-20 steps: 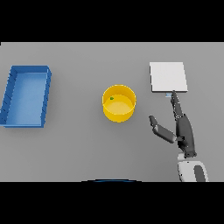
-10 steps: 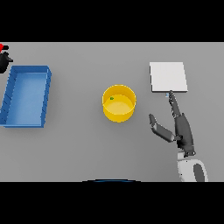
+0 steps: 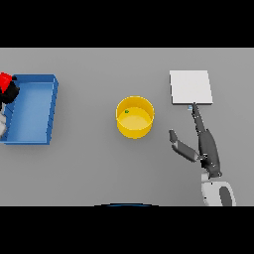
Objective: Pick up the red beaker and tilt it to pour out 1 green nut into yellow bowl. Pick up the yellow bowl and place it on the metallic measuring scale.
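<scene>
A yellow bowl [image 3: 134,117] stands mid-table with one small green nut [image 3: 127,111] inside it. To its right lies the pale square measuring scale [image 3: 191,87]. My right hand [image 3: 205,145] rests open on the table just below the scale, fingers straight and pointing up toward it, thumb spread toward the bowl. At the far left edge my left hand [image 3: 9,94] shows dark, curled round the red beaker [image 3: 5,79], only partly in view over the blue tray's left rim.
A blue rectangular tray [image 3: 51,108] sits at the left of the table, its inside bare.
My left hand with the red beaker has come further into view at the left edge, moving down and right over the tray. The right hand has hardly moved.
</scene>
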